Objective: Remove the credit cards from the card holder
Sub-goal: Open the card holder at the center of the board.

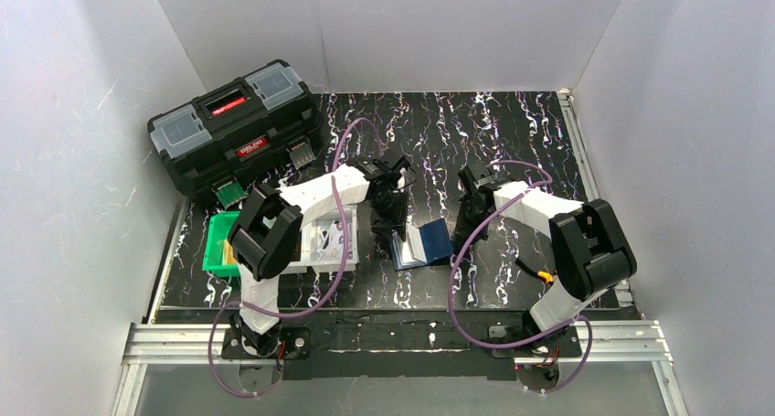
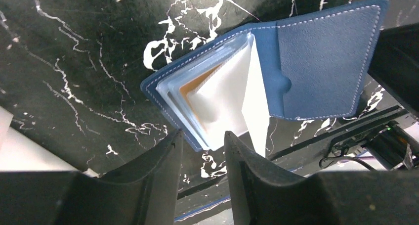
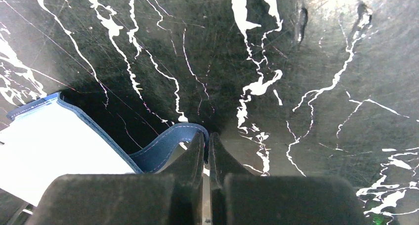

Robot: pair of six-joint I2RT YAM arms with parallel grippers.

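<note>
The card holder (image 1: 423, 244) lies open on the tabletop (image 1: 512, 142). The right gripper (image 3: 207, 151) pinches its blue flap so it cannot flop shut. The left gripper (image 2: 202, 151) hangs half open just above the pockets, probably to grab the orange credit card (image 2: 190, 89)

We find the card holder (image 1: 423, 244) lying open near the middle of the table (image 1: 512, 133), with a credit card (image 2: 190, 90) in its left pockets. To its left sits a tray (image 1: 322, 251), then a bin (image 1: 216, 251). Behind them, far left, stands a toolbox (image 1: 236, 128).
</note>
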